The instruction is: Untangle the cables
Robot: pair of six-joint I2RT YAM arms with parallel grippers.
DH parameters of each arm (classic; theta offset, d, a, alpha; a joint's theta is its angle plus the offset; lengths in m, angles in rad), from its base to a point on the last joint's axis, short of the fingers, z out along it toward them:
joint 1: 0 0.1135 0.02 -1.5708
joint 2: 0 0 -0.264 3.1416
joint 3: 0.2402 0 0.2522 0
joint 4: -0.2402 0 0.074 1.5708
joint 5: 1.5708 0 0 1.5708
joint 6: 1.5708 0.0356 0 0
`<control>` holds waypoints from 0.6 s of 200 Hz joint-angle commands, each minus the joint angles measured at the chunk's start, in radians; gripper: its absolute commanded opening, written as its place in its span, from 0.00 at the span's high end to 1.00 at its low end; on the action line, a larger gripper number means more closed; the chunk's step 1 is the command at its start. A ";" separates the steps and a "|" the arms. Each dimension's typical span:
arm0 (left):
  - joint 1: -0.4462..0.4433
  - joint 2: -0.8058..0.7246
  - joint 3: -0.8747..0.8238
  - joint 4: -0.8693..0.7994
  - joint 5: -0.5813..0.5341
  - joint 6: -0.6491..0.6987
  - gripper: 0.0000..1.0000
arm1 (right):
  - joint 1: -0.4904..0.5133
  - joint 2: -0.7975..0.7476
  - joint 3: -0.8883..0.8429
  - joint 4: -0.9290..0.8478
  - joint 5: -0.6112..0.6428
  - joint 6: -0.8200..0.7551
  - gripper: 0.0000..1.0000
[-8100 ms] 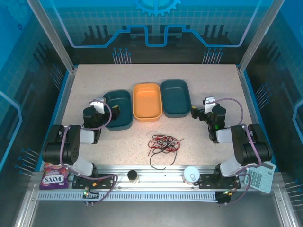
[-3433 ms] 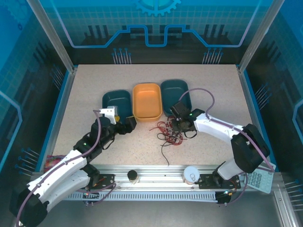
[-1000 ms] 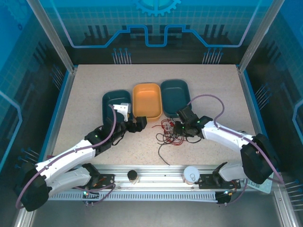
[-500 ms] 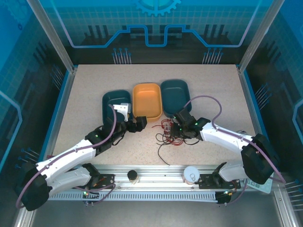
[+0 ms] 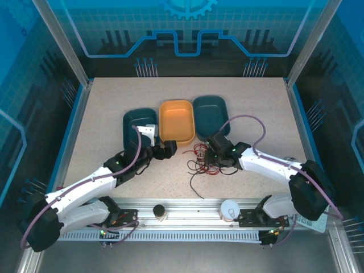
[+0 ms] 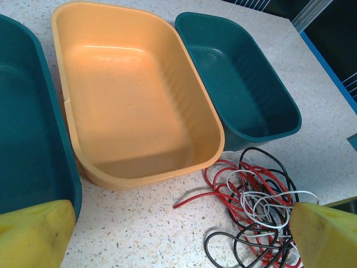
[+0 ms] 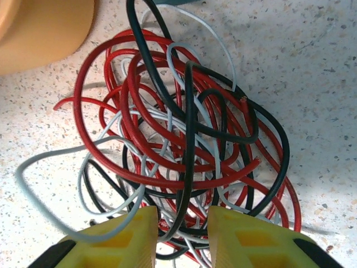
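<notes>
The cables (image 5: 200, 160) lie as a red, black and whitish tangle on the table, just in front of the orange bin. One black end trails toward the near edge. My right gripper (image 5: 212, 157) is down on the tangle's right side. In the right wrist view its yellow fingers (image 7: 114, 240) stand a little apart, with strands of the cables (image 7: 178, 128) running through the gap (image 7: 181, 229); no strand is pinched. My left gripper (image 5: 169, 147) hovers left of the tangle, wide open and holding nothing. Its view shows the cables (image 6: 254, 204) at lower right.
Three bins stand in a row behind the tangle: teal (image 5: 140, 128), orange (image 5: 177, 120) and teal (image 5: 210, 114). The left wrist view shows the orange bin (image 6: 134, 100) between the teal ones (image 6: 240, 78), all without contents. A white cup (image 5: 230, 209) and a dark jar (image 5: 160, 212) sit on the front rail.
My right gripper has edged left onto the tangle and its fingers have partly closed. The left arm has crept a little to the right.
</notes>
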 commanded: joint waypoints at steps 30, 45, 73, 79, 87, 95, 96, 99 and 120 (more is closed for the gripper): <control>-0.004 -0.009 0.017 -0.012 -0.013 -0.007 0.01 | 0.013 0.037 0.047 0.043 0.035 0.015 0.84; -0.005 -0.013 0.015 -0.013 -0.015 -0.005 0.01 | 0.013 0.025 0.054 0.018 0.045 0.002 0.85; -0.005 -0.020 0.012 -0.006 -0.016 -0.005 0.01 | 0.018 -0.027 0.051 -0.035 0.073 -0.009 0.98; -0.004 -0.021 0.011 -0.006 -0.016 -0.004 0.01 | 0.020 -0.045 0.049 -0.045 0.079 -0.010 1.00; -0.004 -0.021 0.013 -0.005 -0.015 -0.003 0.01 | 0.024 -0.067 0.049 -0.058 0.088 -0.016 1.00; -0.004 -0.021 0.014 -0.002 -0.013 -0.003 0.01 | 0.031 -0.092 0.050 -0.072 0.100 -0.031 1.00; -0.004 -0.021 0.014 -0.003 -0.013 -0.003 0.01 | 0.032 -0.095 0.051 -0.074 0.102 -0.032 1.00; -0.004 -0.023 0.014 -0.003 -0.012 -0.003 0.01 | 0.036 -0.104 0.053 -0.079 0.106 -0.041 1.00; -0.005 -0.026 0.016 0.008 -0.005 -0.007 0.01 | 0.077 -0.181 0.079 -0.084 0.134 -0.134 1.00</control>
